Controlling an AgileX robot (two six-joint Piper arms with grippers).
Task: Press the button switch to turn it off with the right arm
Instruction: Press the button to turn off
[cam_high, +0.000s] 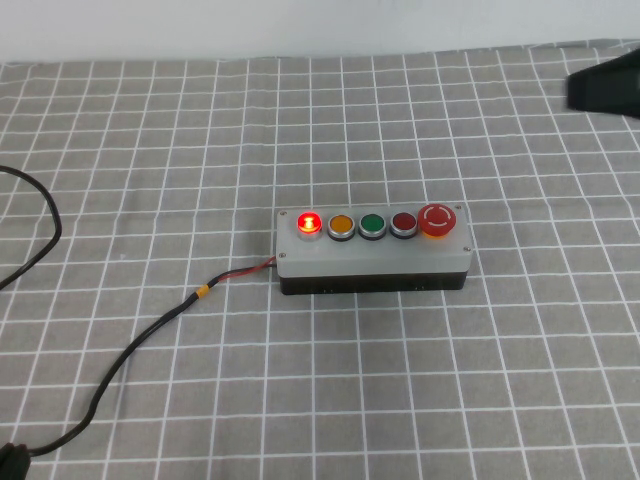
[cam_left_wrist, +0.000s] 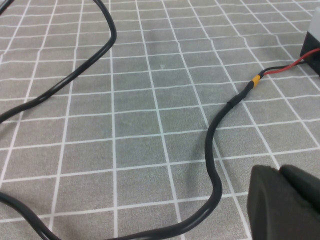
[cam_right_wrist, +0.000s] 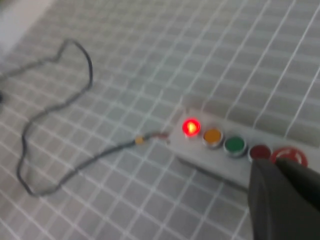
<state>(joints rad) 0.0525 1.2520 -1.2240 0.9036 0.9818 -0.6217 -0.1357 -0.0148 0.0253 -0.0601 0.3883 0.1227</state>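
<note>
A: Where is the button switch (cam_high: 309, 222) at this moment?

B: It sits at the left end of a row of five buttons on the grey box (cam_high: 372, 257), which lies near the middle of the counter (cam_high: 150, 140). The button is glowing bright red. Next to it come the orange button (cam_high: 341, 226), the green button (cam_high: 372, 225), the dark red button (cam_high: 403, 223) and the big red mushroom button (cam_high: 439, 219).

A: And the right end effector (cam_right_wrist: 285, 200)?

B: In the high view only a dark part of the right arm (cam_high: 606, 82) shows, at the far right edge, well apart from the box. From its own wrist camera the end effector is a black mass just in front of the mushroom button. Whether its fingers are spread or pressed together, I cannot tell.

A: The left end effector (cam_left_wrist: 282, 205)?

B: It is low over the counter, near the black cable (cam_left_wrist: 212, 150) that runs to the box with an orange band (cam_left_wrist: 255, 80). Its fingers I cannot tell either.
</note>
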